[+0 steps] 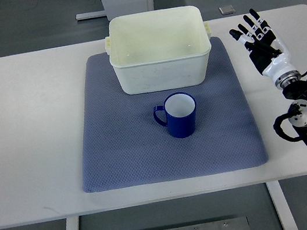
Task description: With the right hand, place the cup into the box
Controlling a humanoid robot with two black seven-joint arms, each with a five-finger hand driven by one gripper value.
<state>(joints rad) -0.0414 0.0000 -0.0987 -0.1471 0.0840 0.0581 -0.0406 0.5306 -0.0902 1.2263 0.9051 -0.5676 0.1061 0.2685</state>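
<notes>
Standing upright on the grey-blue textured mat (171, 147) at the middle of the white worktop (28, 142), the blue enamel cup with white inside (180, 114) is seen just before the cream plastic box (161, 56), while the right hand (260, 41) is held empty, fingers spread, near the right edge.

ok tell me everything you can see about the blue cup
The blue cup is a glossy dark blue mug with a white inside, looking like enamel or ceramic. It stands upright and appears empty, its loop handle pointing to the picture's left. It sits on the grey-blue mat, just in front of the cream plastic box, with a small gap between them. Nothing else touches it; the right hand is off to its right, open above the table, well apart.
</notes>
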